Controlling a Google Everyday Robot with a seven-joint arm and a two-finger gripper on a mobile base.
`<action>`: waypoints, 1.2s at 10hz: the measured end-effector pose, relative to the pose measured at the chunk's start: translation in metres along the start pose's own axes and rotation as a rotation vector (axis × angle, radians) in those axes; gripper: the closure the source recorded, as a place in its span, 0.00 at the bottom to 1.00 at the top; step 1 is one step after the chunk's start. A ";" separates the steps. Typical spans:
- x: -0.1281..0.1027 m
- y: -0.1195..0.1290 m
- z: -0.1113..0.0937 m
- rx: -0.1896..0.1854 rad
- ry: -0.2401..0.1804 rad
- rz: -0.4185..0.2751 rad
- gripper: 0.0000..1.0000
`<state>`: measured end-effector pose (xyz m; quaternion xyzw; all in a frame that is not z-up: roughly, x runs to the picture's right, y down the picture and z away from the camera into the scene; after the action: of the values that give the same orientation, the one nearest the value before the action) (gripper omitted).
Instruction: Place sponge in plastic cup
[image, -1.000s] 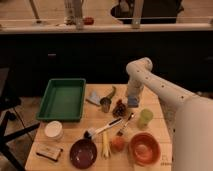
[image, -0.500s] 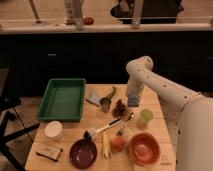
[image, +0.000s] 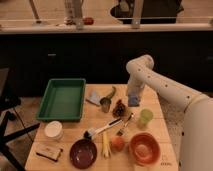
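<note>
The light-blue sponge (image: 133, 101) shows right at the tip of my gripper (image: 133, 98), over the far right part of the wooden table (image: 75, 131). I cannot tell whether it rests on the table or hangs just above it. The small translucent green plastic cup (image: 145, 117) stands upright a little nearer and to the right of the sponge, apart from it. My white arm (image: 165, 90) reaches in from the right, with the wrist pointing down.
A green tray (image: 62, 99) lies at the left. A grey-blue triangular piece (image: 94, 97), a dark metal cup (image: 105, 104), a green pepper (image: 111, 92) and a dark lumpy item (image: 119, 107) sit mid-table. In front are a brush (image: 102, 129), an orange bowl (image: 145, 148), a dark bowl (image: 83, 152) and a white bowl (image: 53, 130).
The gripper and sponge stay at nearly the same spot; at most a slight shift. Nothing else has moved.
</note>
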<state>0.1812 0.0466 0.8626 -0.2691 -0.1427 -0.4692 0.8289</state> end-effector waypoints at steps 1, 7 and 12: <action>0.000 0.001 -0.002 0.000 0.004 0.002 0.98; 0.005 0.012 -0.014 -0.005 0.027 0.030 0.98; 0.014 0.031 -0.020 -0.011 0.042 0.080 0.98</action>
<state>0.2145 0.0381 0.8432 -0.2692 -0.1117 -0.4422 0.8482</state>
